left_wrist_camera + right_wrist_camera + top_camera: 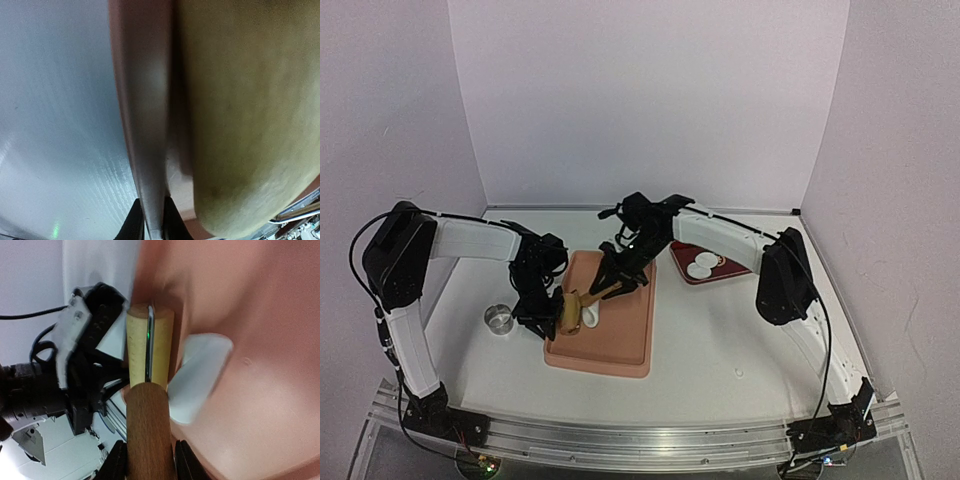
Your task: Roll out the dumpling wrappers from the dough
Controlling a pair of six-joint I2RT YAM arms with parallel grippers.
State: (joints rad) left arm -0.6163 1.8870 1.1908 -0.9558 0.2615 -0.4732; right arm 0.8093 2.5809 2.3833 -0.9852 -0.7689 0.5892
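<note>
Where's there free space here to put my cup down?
Free: the table between tray and right arm, nearer than the plate. Crowded: the tray's left half, with left claw, right claw, pin and dough.

The right hand (pixel 620 276) holds a wooden rolling pin (pixel 583 299) slanting across the pink board (pixel 620 345) toward the left hand (pixel 546 312) at its edge, with white dough (pixel 592 319) just beside the pin and two dumpling wrappers (pixel 699 267) on a red plate (pixel 728 268) right of the right hand.

Top external: high, behind arm bases, looking down over tabletop (pixel 740 370). Left wrist: very close along pink board (pixel 135 100) rim. Right wrist: close along rolling pin (pixel 147 430); both share board.
</note>
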